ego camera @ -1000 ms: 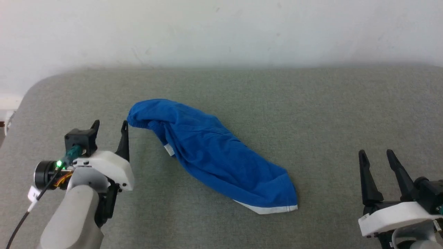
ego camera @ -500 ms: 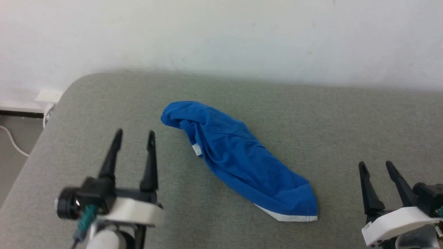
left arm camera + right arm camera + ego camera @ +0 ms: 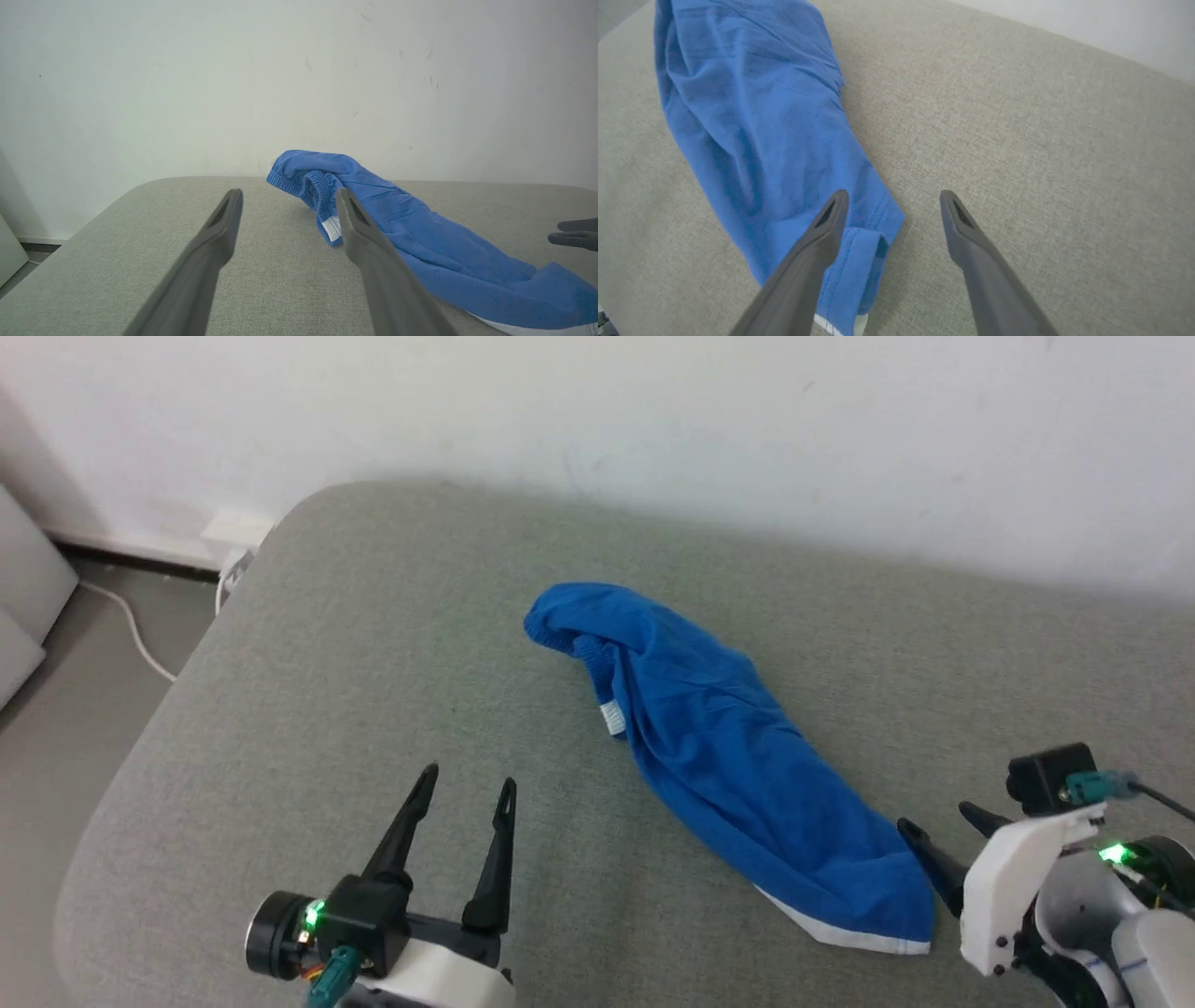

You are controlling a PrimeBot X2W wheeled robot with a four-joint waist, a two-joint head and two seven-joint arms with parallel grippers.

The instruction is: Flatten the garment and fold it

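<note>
The grey padded table [image 3: 355, 644] carries the garment [image 3: 738, 765] as 1 crumpled diagonal roll near its centre, with bare surface on every side and the rounded table edge well to the left. The left gripper [image 3: 470, 775] hovers spread and empty, apart from the cloth. The right gripper [image 3: 934, 817], also spread and empty, sits just beside the white-trimmed hem [image 3: 845, 933]. Recommended: pinch the hem corner, take the waistband [image 3: 569, 639] near the tag [image 3: 611, 717], then draw both ends apart.
</note>
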